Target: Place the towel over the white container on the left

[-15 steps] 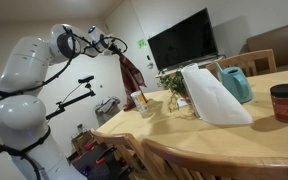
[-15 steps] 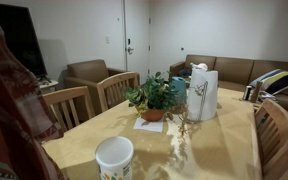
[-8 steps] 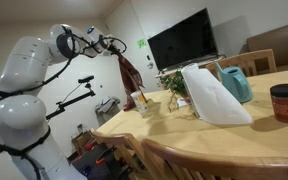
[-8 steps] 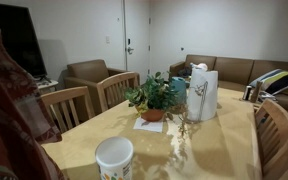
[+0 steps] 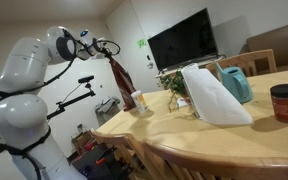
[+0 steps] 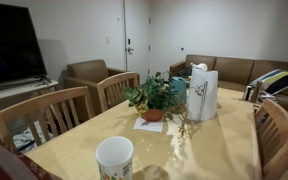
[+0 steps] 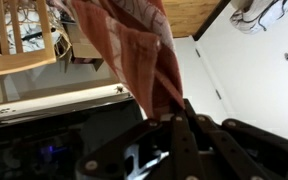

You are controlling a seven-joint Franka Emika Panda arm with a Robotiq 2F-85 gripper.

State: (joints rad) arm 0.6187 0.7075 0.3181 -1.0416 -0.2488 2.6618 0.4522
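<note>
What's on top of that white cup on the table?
Nothing: the white container stands uncovered, mouth open, its bottom hidden by its wall. The towel hangs from the gripper.

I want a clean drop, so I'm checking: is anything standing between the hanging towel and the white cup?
Nothing visible does. The towel, pinched in the shut tool, hangs right beside the cup with only open air between them. The plant stands on the far side of the cup.

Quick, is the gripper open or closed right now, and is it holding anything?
Gripper: closed, holding the dark red towel.
</note>
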